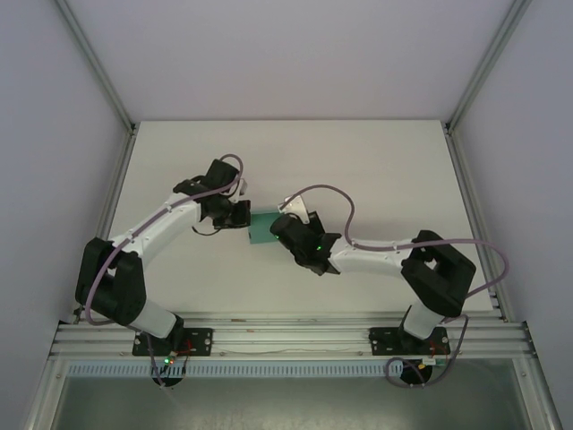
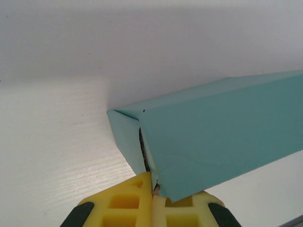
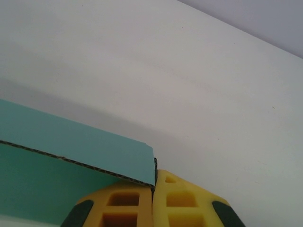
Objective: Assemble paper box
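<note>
The teal-green paper box is held above the middle of the white table, between the two arms. My left gripper is at its left end, and in the left wrist view its yellow fingers are shut on a creased corner of the paper box, whose end flap stands slightly ajar. My right gripper is at the box's right end. In the right wrist view it is shut on the corner of a flap of the paper box, whose corrugated edge shows.
The white table lies inside an enclosure with pale walls and aluminium posts. An aluminium rail with both arm bases runs along the near edge. Cables loop over both arms.
</note>
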